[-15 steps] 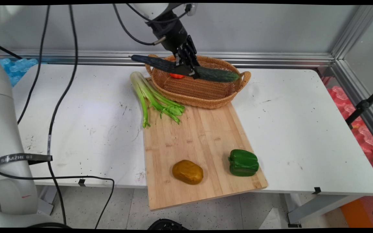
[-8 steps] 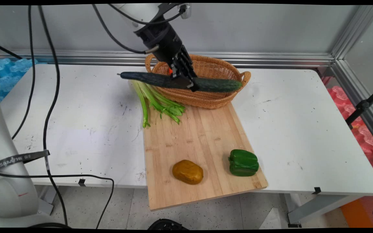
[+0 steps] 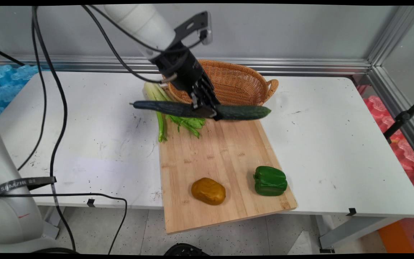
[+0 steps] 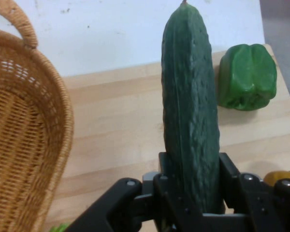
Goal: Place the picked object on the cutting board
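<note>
On the near end of the cutting board [image 3: 225, 169] lie a brown potato [image 3: 208, 191] and a green pepper [image 3: 270, 181], unmoved. Farther back, the gripper [image 3: 207, 109] is clamped on a long cucumber [image 3: 243, 112], held level in the air above the board's far edge; it has come forward out of the wicker basket [image 3: 235, 81]. Celery [image 3: 162, 108] lies beside the basket.
</note>
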Motion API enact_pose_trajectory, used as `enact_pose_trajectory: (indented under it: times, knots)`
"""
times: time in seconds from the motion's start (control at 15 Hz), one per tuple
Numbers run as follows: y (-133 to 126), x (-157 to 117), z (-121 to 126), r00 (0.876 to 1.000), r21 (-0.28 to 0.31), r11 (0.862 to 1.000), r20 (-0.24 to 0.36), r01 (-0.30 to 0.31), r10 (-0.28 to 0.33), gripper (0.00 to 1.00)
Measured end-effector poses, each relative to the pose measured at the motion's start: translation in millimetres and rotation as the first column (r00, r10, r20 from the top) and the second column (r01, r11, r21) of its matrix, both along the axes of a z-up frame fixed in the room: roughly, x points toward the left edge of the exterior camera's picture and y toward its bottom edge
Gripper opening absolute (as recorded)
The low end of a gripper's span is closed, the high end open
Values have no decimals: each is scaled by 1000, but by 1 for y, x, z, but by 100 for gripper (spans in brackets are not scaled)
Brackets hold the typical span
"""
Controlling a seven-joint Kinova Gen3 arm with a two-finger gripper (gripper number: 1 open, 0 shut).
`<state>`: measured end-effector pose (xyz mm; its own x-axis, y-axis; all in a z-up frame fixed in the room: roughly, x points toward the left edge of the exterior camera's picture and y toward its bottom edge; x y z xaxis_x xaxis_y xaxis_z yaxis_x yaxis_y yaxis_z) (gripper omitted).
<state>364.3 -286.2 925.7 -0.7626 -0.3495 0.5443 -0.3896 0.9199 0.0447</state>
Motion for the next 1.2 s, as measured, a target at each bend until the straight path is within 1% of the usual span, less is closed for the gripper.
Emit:
enact_pose_trajectory:
  times: [0.4, 0.8, 1.07, 1.2]
  knots:
    - [4, -19, -38, 1000, 1, 1000, 5, -22, 22, 0]
    - [-1, -35, -87, 998, 18, 999, 30, -51, 50, 0]
    - [-4, -43, -115, 997, 33, 998, 43, -59, 57, 0]
    - [-5, -45, -125, 997, 38, 997, 45, -62, 61, 0]
